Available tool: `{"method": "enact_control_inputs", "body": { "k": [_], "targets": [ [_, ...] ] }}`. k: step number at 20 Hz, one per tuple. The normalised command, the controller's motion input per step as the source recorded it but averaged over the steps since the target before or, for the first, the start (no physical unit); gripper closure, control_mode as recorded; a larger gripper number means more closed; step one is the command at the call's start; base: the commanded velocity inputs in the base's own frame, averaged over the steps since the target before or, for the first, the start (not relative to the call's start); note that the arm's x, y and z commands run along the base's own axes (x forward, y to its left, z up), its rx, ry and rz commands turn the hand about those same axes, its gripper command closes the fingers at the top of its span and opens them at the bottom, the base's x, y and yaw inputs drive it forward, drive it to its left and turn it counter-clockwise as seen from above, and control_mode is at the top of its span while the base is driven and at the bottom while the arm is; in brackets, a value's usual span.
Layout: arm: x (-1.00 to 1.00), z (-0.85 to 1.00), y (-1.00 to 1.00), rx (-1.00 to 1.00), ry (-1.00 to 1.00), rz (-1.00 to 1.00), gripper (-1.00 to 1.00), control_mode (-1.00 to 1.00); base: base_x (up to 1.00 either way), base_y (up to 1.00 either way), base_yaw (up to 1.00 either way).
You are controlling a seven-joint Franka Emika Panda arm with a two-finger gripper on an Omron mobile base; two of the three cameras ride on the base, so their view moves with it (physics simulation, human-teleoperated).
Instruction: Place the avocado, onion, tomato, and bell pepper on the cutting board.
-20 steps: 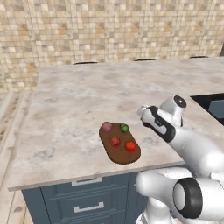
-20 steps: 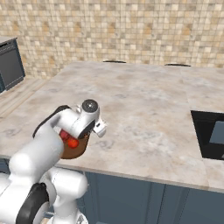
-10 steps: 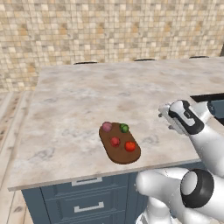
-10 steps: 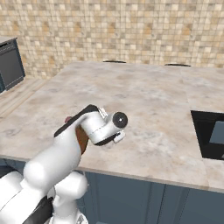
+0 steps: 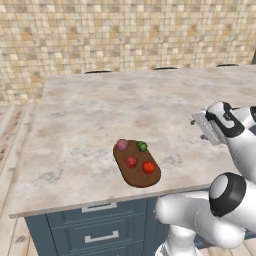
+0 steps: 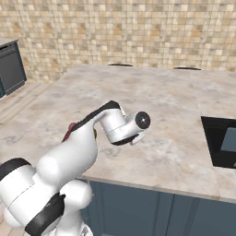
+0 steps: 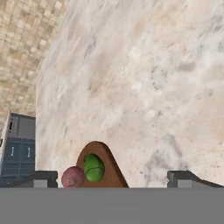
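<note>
Cutting board (image 5: 137, 171) near counter (image 5: 90, 115) front edge, fingers (image 7: 43, 178) apparently spread

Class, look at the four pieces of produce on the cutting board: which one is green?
The avocado. It is the only green piece on the cutting board, at the far end beside the pinkish-purple onion; the two nearer pieces are red.

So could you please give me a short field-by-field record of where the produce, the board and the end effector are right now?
cutting board: near the counter's front edge
avocado: on board, far end
onion: on board, beside avocado
two red items: on board, nearer end
end effector: open, empty, above the counter, right of the board
task status: all four items on board
</note>
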Motion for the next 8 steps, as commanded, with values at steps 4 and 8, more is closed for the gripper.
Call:
{"method": "enact_control_inputs", "body": {
  "k": [4, 8],
  "targets": [
    [-0.09, 0.43, -0.28, 0.00, -0.18, -0.01, -1.00, -1.00, 0.00, 0.00, 0.00],
    [-0.24, 0.38, -0.35, 0.03, -0.36, -0.02, -1.00, -1.00, 0.00, 0.00, 0.00]
  ]
}}
